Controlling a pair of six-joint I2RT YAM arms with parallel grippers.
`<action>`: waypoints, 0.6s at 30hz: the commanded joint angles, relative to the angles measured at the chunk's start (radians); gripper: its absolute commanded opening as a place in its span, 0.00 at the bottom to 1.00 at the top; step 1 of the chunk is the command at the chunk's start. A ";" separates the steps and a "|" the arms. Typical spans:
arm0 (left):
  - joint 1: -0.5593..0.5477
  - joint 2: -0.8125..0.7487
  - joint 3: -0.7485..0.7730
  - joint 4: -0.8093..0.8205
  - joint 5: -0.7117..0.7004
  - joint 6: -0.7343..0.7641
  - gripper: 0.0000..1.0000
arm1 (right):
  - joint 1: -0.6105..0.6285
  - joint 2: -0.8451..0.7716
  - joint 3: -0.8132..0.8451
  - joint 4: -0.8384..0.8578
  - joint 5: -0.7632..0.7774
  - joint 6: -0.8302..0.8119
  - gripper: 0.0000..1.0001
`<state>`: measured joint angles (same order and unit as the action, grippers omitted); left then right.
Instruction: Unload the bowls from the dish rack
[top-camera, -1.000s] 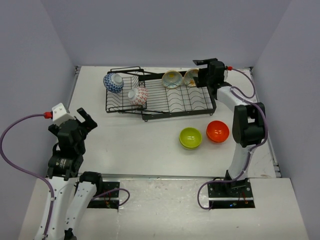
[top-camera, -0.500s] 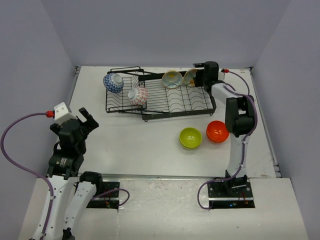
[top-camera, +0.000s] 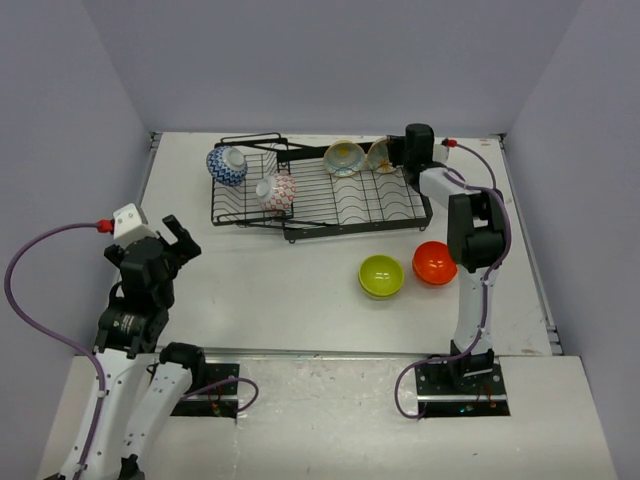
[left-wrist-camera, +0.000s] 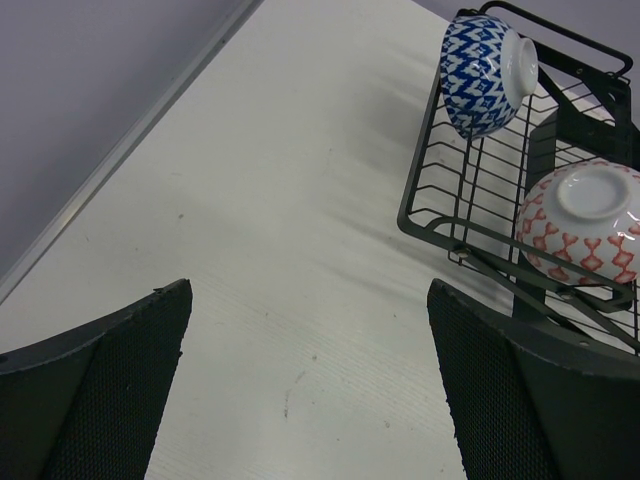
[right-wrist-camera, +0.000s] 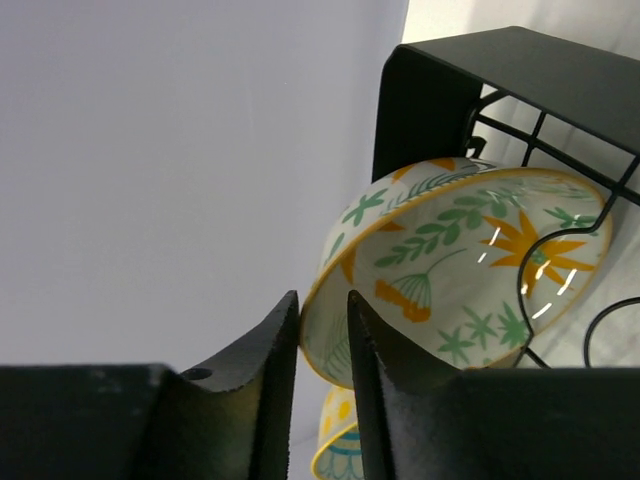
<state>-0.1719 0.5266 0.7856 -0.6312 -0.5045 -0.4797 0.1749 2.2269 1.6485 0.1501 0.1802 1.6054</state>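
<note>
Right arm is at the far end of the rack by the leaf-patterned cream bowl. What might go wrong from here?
1. The right gripper shows a narrow gap at the rim of the cream bowl; a thin edge pinch may slip on lifting.
2. It leans among the dish rack wires beside a second cream bowl; pulling might snag or knock that neighbour.
3. Set-down could bump the orange bowl beside the arm.

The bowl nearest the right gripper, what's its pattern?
The bowl is cream with green leaves and orange flowers; see right wrist view.
</note>
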 joint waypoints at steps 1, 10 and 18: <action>-0.014 0.009 0.032 -0.002 -0.022 -0.010 1.00 | 0.006 0.002 -0.019 0.071 0.059 0.016 0.26; -0.026 0.009 0.033 -0.004 -0.022 -0.007 1.00 | 0.006 -0.013 -0.111 0.207 0.045 0.024 0.02; -0.041 0.019 0.037 -0.001 -0.012 -0.002 1.00 | 0.006 -0.023 -0.208 0.397 0.041 0.008 0.00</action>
<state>-0.2035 0.5381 0.7856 -0.6315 -0.5060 -0.4793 0.1783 2.2242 1.4944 0.4637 0.1913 1.6299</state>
